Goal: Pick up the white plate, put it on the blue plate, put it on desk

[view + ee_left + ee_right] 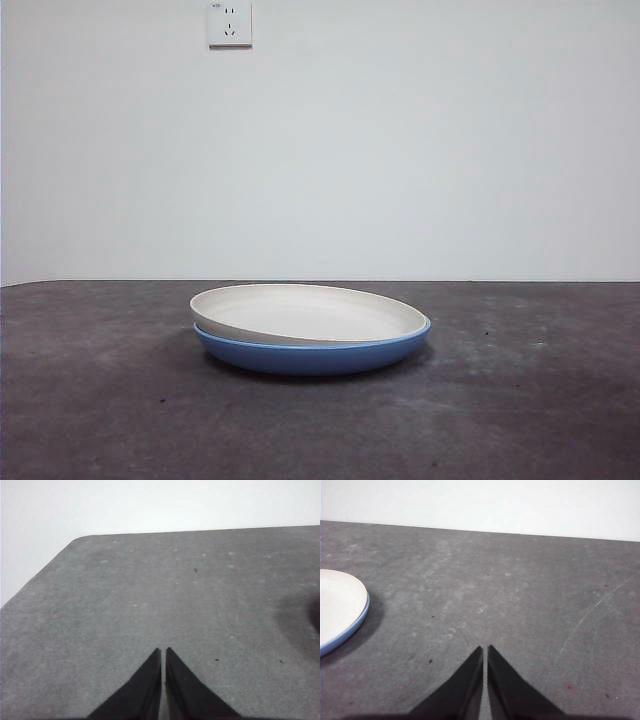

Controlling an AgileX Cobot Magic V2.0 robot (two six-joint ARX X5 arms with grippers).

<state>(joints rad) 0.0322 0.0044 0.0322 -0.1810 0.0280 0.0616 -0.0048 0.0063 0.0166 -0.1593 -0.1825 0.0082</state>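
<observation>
The cream-white plate [305, 312] sits nested on top of the glossy blue plate [310, 355] in the middle of the dark grey desk [100, 420]. Both plates also show at the edge of the right wrist view, the white plate [337, 605] inside the blue plate's rim [351, 626]. My right gripper [484, 652] is shut and empty, hanging above bare desk well away from the plates. My left gripper [163, 655] is shut and empty above bare desk [150, 595]; no plate shows in its view. Neither arm shows in the front view.
A white wall with a power socket [229, 23] stands behind the desk. The desk's rounded far corner [80, 537] and side edge show in the left wrist view. A dark shadow [305, 620] lies at that view's edge.
</observation>
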